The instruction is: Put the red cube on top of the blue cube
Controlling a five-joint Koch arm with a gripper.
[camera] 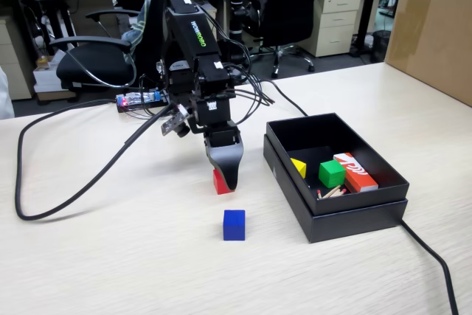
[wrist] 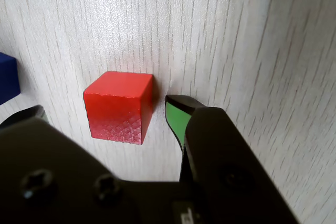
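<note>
Red matte cube between the parted gripper jaws, ungrasped; grasp step; next: close, lift toward dark-blue matte cube.

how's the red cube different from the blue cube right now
The red cube sits between the open jaws of the gripper; the blue cube stands free, nearer the fixed camera. One is bright red, the other dark blue. The fixed view shows the blue cube whole, the red partly hidden. Both look alike in size, resting on the table.
</note>
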